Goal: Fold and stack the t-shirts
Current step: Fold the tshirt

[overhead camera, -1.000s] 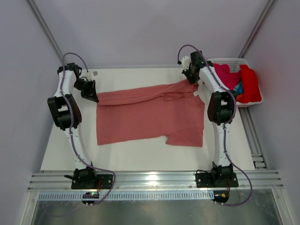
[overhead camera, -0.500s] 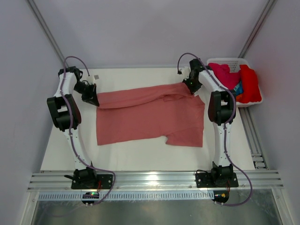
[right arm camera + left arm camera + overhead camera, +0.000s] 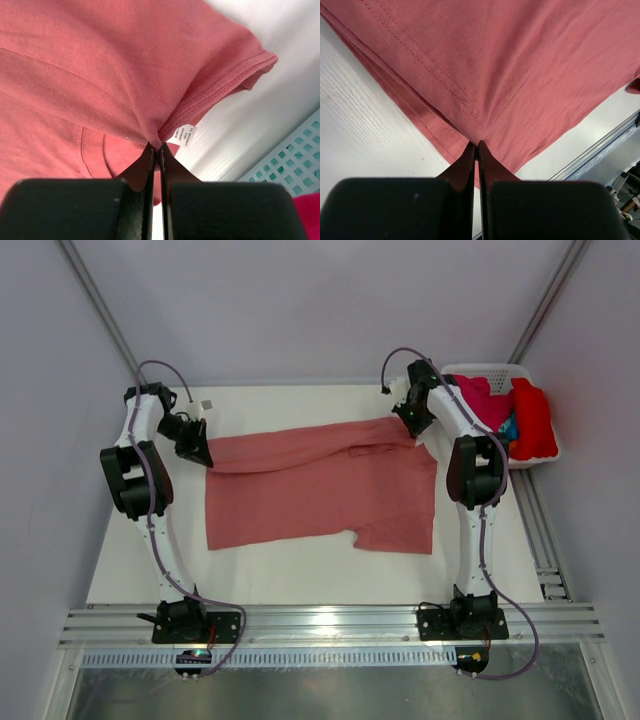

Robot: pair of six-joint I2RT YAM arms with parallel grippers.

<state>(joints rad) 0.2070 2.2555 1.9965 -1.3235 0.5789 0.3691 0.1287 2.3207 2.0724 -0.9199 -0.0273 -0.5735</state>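
- Salmon t-shirt (image 3: 320, 490): spread across the middle of the white bench (image 3: 300, 575). Its long axis runs left to right, and one short sleeve points toward the near edge. The far edge forms a narrow band, doubled over the body of the shirt, that runs between the two tools.
- Left tool (image 3: 197, 450): at the far left corner of the shirt. In the left wrist view the jaws are pressed together, with the cloth pinched between the tips. A stitched hem line leads into the grip, and several layers of fabric edge lie beside it on the bench.
- Right tool (image 3: 408, 425): at the far right corner of the shirt, next to the neck opening. In the right wrist view the jaws are closed tight on a gather of cloth. A sleeve hem lies just to the right of the tips, and a small white label (image 3: 185, 135) shows beside them.
- White basket (image 3: 497, 368): stands on the far right of the bench, just beside the right arm and apart from the salmon shirt.
- Basket contents: a magenta shirt (image 3: 480, 400) on the left, a bright red shirt (image 3: 535, 420) heaped on the right, and a patch of blue cloth (image 3: 510, 428) between them.
- Both arms reach from their bases on the metal rail (image 3: 330, 620) at the near edge to the far side of the bench.
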